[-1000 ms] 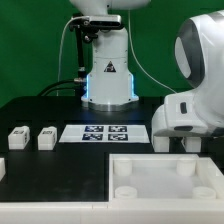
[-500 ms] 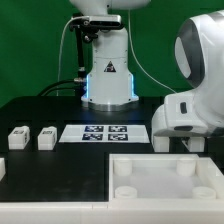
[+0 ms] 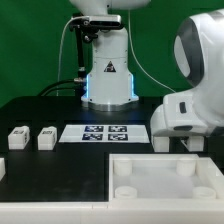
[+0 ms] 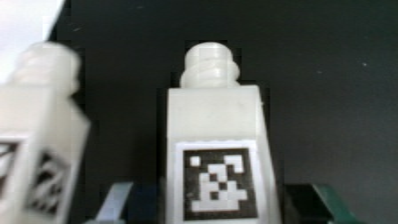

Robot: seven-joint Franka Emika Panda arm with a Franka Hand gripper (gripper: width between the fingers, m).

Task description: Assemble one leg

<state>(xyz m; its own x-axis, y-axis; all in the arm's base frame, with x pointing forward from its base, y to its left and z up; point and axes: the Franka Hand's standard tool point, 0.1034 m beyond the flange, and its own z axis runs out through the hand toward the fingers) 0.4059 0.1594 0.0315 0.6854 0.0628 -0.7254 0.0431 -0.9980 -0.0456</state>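
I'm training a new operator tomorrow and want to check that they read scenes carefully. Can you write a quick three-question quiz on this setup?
1. True or false: in the exterior view, the leg nearest the marker board stands in a socket of the tray.
2. Multiple choice: in the wrist view, the leg between the fingers of the pincer carries
A. a black-and-white marker tag
B. a red sticker
C. a metal screw
3. Short answer: how many legs does the wrist view show?

Key: 1 false, it stands on the table; 2 A; 3 two.
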